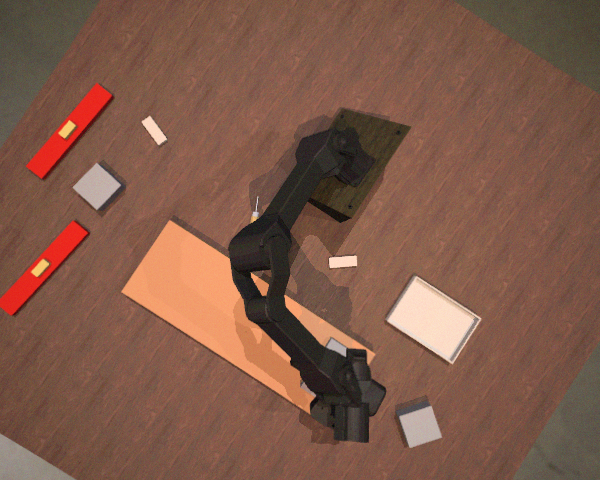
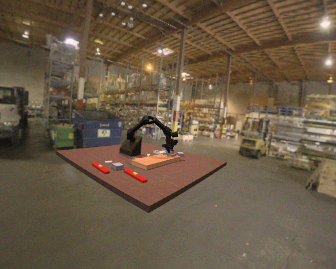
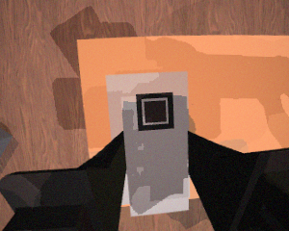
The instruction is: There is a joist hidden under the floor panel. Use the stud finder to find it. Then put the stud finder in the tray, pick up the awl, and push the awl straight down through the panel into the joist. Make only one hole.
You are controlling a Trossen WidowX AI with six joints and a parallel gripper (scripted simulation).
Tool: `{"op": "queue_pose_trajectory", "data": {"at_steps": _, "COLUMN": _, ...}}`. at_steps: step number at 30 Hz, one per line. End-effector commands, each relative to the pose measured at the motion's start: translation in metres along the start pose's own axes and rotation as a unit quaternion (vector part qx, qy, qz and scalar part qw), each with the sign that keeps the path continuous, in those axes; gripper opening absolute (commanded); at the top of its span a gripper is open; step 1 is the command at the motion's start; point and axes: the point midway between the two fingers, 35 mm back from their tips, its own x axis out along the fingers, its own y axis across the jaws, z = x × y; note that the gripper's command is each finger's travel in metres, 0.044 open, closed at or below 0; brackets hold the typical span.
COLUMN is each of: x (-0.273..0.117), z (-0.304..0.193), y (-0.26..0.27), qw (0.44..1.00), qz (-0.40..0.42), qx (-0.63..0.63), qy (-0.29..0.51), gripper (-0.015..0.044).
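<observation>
My gripper (image 3: 150, 133) is shut on the grey stud finder (image 3: 156, 166) (image 1: 336, 346), holding it at or just above the orange floor panel (image 1: 186, 279) (image 2: 146, 163) (image 3: 106, 53), near the end towards the tray. Whether it touches the panel is hard to tell. The square window on the stud finder is dark, with no green showing. The awl (image 1: 255, 215) lies on the table beside the panel's long edge; its handle is mostly hidden under the arm in the top view. The white tray (image 1: 433, 320) stands empty beyond the panel's end. The joist is hidden.
Two red levels (image 1: 83, 114) (image 1: 57, 253) and a grey block (image 1: 97, 186) (image 2: 117, 166) lie at the left. Another grey block (image 1: 419, 425) stands below the tray. Small white blocks (image 1: 154, 130) (image 1: 342, 261) lie on the table. The arm base stands on a dark wedge (image 1: 383, 149).
</observation>
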Motion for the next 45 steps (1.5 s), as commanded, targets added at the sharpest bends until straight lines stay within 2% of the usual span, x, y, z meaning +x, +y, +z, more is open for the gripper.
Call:
{"op": "queue_pose_trajectory", "data": {"at_steps": 1, "x": 0.0, "z": 0.0, "y": -0.001, "qw": 1.0, "qz": 0.0, "qx": 0.0, "qy": 0.0, "gripper": 0.0}}
{"op": "queue_pose_trajectory", "data": {"at_steps": 6, "x": 0.0, "z": 0.0, "y": -0.001, "qw": 1.0, "qz": 0.001, "qx": 0.0, "qy": 0.001, "gripper": 0.0}}
{"op": "queue_pose_trajectory", "data": {"at_steps": 45, "x": 0.002, "z": -0.001, "y": -0.137, "qw": 1.0, "qz": -0.003, "qx": -0.003, "qy": 0.003, "gripper": 0.0}}
